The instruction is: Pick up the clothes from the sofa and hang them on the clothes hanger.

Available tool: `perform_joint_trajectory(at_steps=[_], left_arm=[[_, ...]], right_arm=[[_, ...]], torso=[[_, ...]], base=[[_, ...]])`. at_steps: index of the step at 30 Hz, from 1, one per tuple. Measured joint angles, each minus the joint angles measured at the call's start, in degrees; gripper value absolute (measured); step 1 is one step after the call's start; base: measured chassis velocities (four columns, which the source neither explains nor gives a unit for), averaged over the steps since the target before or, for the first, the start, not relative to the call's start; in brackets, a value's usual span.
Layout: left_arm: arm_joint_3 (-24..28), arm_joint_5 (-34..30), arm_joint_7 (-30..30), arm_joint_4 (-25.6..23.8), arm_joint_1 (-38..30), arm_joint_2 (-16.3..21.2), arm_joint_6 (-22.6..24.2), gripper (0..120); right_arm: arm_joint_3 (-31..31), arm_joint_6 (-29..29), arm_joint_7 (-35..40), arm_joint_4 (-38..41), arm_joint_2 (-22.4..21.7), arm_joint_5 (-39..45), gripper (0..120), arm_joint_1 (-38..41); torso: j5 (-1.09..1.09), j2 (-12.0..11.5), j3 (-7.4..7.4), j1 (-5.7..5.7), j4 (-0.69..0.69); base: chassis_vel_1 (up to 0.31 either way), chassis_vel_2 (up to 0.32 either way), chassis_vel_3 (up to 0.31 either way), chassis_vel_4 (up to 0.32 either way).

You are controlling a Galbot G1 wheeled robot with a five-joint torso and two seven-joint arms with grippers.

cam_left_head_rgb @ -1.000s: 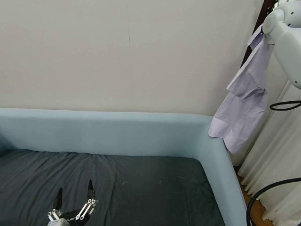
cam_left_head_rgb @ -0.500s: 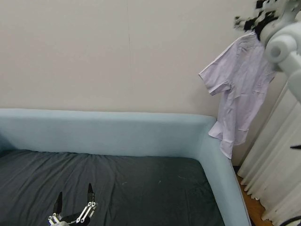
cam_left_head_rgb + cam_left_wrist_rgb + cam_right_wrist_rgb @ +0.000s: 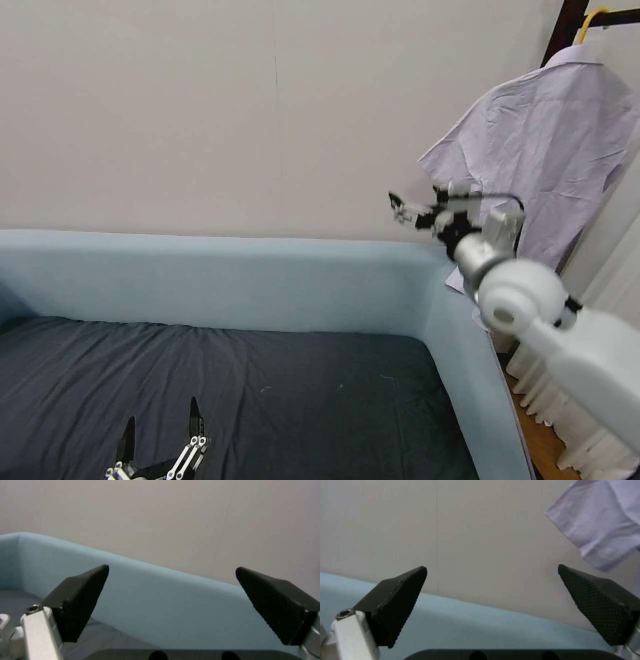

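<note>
The right end effector [image 3: 418, 208] is held raised in front of the wall [image 3: 200, 110], above the top edge of the sofa [image 3: 250, 280] at its right end. It is released. In the right wrist view its two dark fingers [image 3: 395, 603] are seen spread wide, with nothing between them.

A lilac shirt [image 3: 560, 150] is found just to the right of this end effector and reaching above it. The shirt is already draped on a yellow hanger [image 3: 592, 18], which is hooked to a dark stand [image 3: 560, 30] up above. One sleeve is spread out towards the end effector, and its hem lies close beside the wrist. Whether cloth and end effector are touching cannot be told. In the right wrist view the sleeve is seen off to one side of the fingers and not between them.

The left end effector [image 3: 160, 438] is kept low, just over the dark seat cushion [image 3: 300, 390] of the sofa. It is well below the right end effector and far to its left. It is also released, with its fingers parted and nothing held. The pale blue back of the sofa stands ahead of it, with the wall above that. No clothing is seen on the cushion around the left end effector.
</note>
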Motion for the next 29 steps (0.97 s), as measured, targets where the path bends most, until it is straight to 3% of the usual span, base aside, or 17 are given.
perform_joint_trajectory(at_steps=[1, 2, 6, 7, 8, 11, 12, 17, 22, 29], left_arm=[[-0.15, -0.02, -0.25, 0.07, -0.19, 0.12, 0.51, 100], [-0.15, -0.02, -0.25, 0.07, -0.19, 0.12, 0.51, 100], [0.06, -0.03, -0.1, 0.5, 0.27, 2.89, 2.03, 100], [0.06, -0.03, -0.1, 0.5, 0.27, 2.89, 2.03, 100], [0.23, 0.05, 0.43, 0.74, 1.09, 4.86, 2.27, 100], [-0.02, 0.09, 1.15, 0.78, 3.89, 9.53, 2.89, 100], [-0.02, 0.09, 1.15, 0.78, 3.89, 9.53, 2.89, 100], [0.53, 0.23, -0.91, 0.99, 6.35, 12.56, 4.92, 100], [1.32, 0.23, -1.01, 1.12, 5.76, 12.29, 5.02, 100], [1.64, 0.38, -0.95, 1.33, 4.35, 11.88, 4.62, 100]], right_arm=[[4.13, 0.91, -1.96, 1.99, 1.64, -4.6, 100, -6.89], [4.13, 0.91, -1.96, 1.99, 1.64, -4.6, 100, -6.89], [15.53, 5.06, -7.08, 5.86, 9.29, -17.42, 100, -28.34], [15.53, 5.06, -7.08, 5.86, 9.29, -17.42, 100, -28.34], [19.41, 7.78, -9.11, 6.9, 13.59, -22.17, 100, -36.84], [25.3, 12.83, -11.87, 9.4, 22.24, -29.04, 100, -49.36], [25.3, 12.83, -11.87, 9.4, 22.24, -29.04, 100, -49.36], [28.27, 18.47, -14.76, 11.14, 30.34, -34.74, 100, -60.0], [28.58, 23.58, -15.57, 9.32, 33.62, -40.6, 100, -62.05], [28.38, 25.0, -15.96, 8.59, 35.36, -41.84, 100, -64.22]], torso=[[0.01, 0.0, -0.01, 0.0, -0.02], [0.01, 0.0, -0.01, 0.0, -0.02], [0.01, 0.0, 0.0, 0.0, 0.0], [0.01, 0.0, 0.0, 0.0, 0.0], [0.04, 0.0, 0.0, 0.0, -0.02], [0.0, 0.0, -0.01, -0.01, 0.02], [0.0, 0.0, -0.01, -0.01, 0.02], [-0.02, 0.0, 0.0, -0.01, 0.01], [0.0, 0.0, 0.01, 0.0, 0.03], [0.0, 0.0, 0.01, 0.0, 0.02]], base=[[0.0, 0.0, 0.0, 0.0], [0.0, 0.0, 0.0, 0.0], [0.0, 0.0, 0.0, 0.0], [0.0, 0.0, 0.0, 0.0], [0.0, 0.0, 0.0, 0.0], [0.0, 0.0, 0.0, 0.0], [0.0, 0.0, 0.0, 0.0], [0.0, 0.0, 0.0, 0.0], [0.0, 0.0, 0.0, 0.0], [0.0, 0.0, 0.0, 0.0]])
